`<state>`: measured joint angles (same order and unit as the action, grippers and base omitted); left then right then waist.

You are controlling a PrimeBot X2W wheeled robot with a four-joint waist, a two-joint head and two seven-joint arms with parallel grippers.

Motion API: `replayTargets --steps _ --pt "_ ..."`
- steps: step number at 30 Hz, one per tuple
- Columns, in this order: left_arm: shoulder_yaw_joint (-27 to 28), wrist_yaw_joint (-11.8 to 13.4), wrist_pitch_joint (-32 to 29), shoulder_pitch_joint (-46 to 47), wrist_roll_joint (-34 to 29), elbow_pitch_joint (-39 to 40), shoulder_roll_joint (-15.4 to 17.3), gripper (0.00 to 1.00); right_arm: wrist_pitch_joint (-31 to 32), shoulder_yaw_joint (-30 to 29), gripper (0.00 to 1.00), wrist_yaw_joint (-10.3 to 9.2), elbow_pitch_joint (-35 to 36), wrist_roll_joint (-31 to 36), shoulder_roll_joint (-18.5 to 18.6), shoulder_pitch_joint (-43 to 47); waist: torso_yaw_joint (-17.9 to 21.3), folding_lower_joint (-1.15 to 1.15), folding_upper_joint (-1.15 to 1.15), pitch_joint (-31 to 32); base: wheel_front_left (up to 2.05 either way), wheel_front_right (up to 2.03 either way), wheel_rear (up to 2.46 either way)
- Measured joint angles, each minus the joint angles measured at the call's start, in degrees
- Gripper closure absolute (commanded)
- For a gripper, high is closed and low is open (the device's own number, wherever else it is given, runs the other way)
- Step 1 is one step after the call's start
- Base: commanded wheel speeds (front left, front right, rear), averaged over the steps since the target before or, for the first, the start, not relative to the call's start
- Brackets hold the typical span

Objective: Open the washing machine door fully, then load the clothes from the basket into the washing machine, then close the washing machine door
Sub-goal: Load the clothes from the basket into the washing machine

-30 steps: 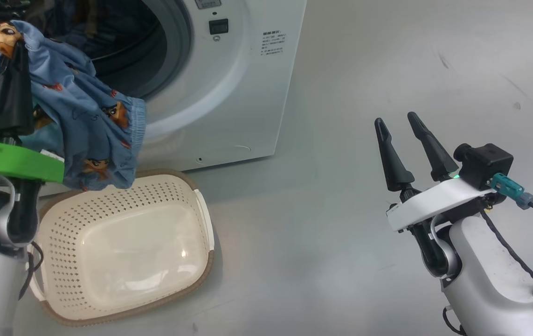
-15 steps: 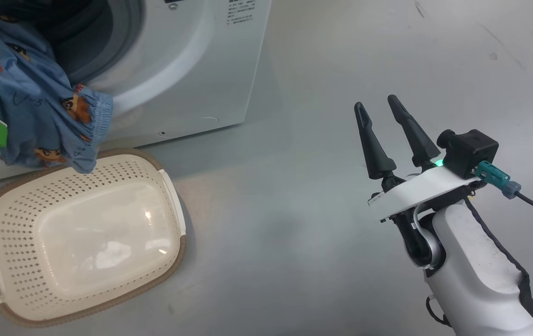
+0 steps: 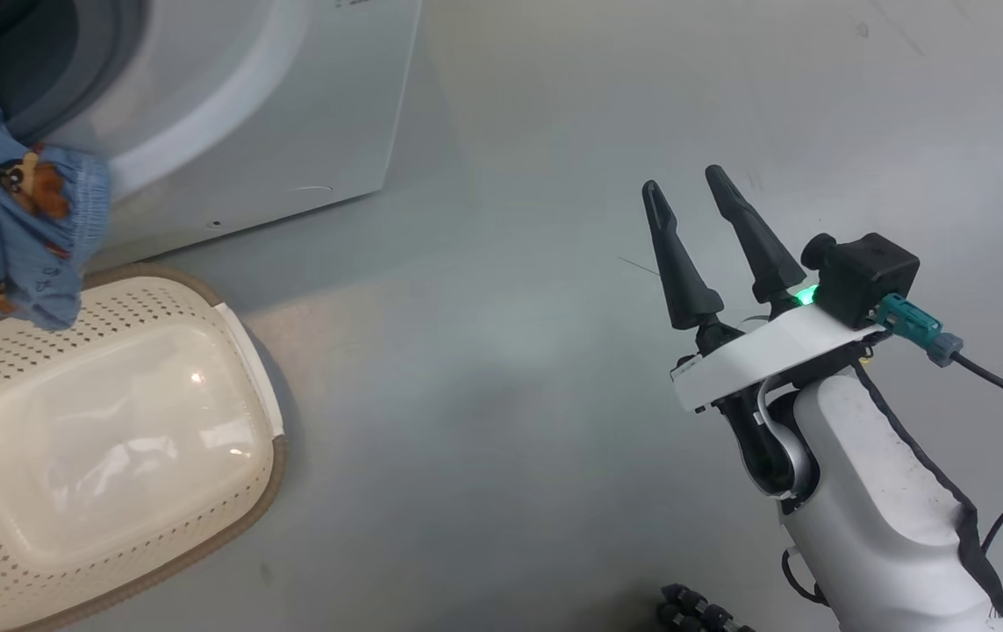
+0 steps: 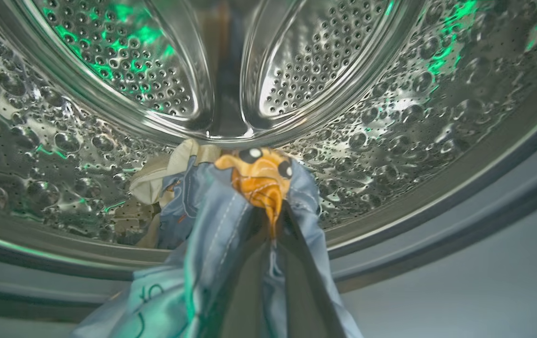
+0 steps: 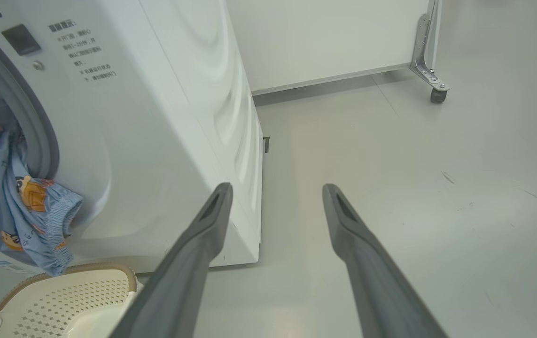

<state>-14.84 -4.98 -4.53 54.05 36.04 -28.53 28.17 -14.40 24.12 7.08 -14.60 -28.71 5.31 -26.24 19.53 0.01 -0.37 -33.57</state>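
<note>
The blue clothes (image 4: 212, 220) hung at 6 o'clock of the washing machine (image 4: 390, 117) drum, pinched tight in the left claw (image 4: 272, 225). A cream piece (image 4: 155, 183) seemed to lie behind. The basket (image 3: 248, 351) sat below. The right claw (image 3: 684, 179) stood wide, holding nothing.

Head view's left edge crops the basket (image 3: 115, 303) and, seemingly, most clothes (image 3: 18, 228).

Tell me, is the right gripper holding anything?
No, the right gripper has its fingers spread apart with bare floor showing between them.
</note>
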Motion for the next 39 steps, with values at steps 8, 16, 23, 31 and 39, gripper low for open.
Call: replayTargets --steps 8,16,23,31,39 --pt "0.58 -0.37 2.44 7.35 -2.44 -1.68 1.94 1.00 0.00 -0.66 0.00 0.00 0.18 0.00 -0.55 -0.07 2.71 0.00 0.00 -2.67 0.00 0.00 0.00" --pt "2.19 0.13 11.33 12.76 -4.33 -1.57 -0.41 1.00 0.00 -2.50 0.00 0.00 0.29 0.57 -0.86 -0.20 3.35 0.00 0.00 -4.22 0.00 0.00 0.00" --pt "0.16 0.13 11.11 12.36 -4.32 -8.28 -2.85 0.00 0.00 -2.33 0.00 0.00 0.30 1.05 -0.98 -1.21 1.75 0.00 0.00 -4.08 0.00 0.00 0.00" --pt "-0.32 -0.16 11.40 11.99 -4.26 -12.46 -3.86 0.00 0.00 -1.98 0.00 0.00 0.22 1.46 -1.10 -1.28 0.29 0.00 0.00 -3.50 0.00 0.00 0.00" --pt "-1.70 -0.48 13.04 11.95 -4.25 -13.58 -6.33 0.00 0.00 -2.35 0.00 0.00 -0.09 1.60 -1.13 -1.29 -0.80 0.00 0.00 -2.78 0.00 0.00 0.00"
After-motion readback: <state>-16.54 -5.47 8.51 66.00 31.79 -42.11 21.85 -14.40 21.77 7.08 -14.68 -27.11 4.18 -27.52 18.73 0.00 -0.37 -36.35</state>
